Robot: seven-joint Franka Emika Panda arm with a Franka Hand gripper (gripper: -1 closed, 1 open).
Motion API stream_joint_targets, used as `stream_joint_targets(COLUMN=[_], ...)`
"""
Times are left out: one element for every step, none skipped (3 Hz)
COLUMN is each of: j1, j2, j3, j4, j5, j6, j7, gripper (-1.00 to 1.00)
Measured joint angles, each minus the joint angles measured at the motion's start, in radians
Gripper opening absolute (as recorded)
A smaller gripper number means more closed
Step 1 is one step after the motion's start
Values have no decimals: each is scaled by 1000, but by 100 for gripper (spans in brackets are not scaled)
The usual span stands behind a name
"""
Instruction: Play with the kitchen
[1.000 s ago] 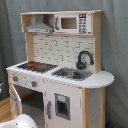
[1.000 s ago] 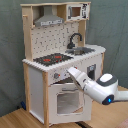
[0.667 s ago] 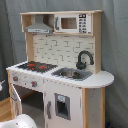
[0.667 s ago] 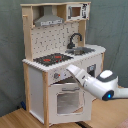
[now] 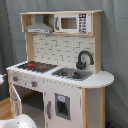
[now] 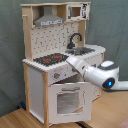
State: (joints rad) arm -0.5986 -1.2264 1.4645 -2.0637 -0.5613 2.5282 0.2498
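— Has anything shifted over the last second?
— Barely. In the second exterior view the white arm [image 6: 94, 74] has risen a little, and its rounded joint sits slightly higher. The kitchen [image 6: 35, 87] has not moved, and its oven door [image 6: 70, 102] hangs ajar as before.
— And the gripper?
— The gripper [image 6: 71, 61] is at the counter's front edge. I cannot tell whether it is apart, together, or clamped on anything.
— So where is the kitchen from there?
— Right at the gripper. The tip is at the front panel, with a knob [image 6: 56, 76] just beside it and the windowed oven door directly below, its top edge tipped outward.
— What is next to the tip on the counter?
— The black-red stovetop [image 6: 50, 59] lies just beside it, toward the second exterior view's left.
— And past that?
— The sink [image 6: 85, 50] is a little beyond, and the black faucet [image 6: 74, 39] stands upright behind the basin. Behind both rises the white tiled back wall [image 6: 50, 37].
— Farthest?
— Well above the gripper, the grey hood [image 6: 48, 20] hangs over the stovetop, with the small microwave [image 6: 76, 11] beside it on the top shelf.
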Motion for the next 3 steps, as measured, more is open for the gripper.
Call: stream_joint_targets(j1=[13,29,49], j2=[49,101,153], j3=[-35,-63,-87], j4=[0,0,0], j5=[17,32,42], j6=[-6,-27,-67], j7=[-101,-193,-273], gripper=[100,100,100])
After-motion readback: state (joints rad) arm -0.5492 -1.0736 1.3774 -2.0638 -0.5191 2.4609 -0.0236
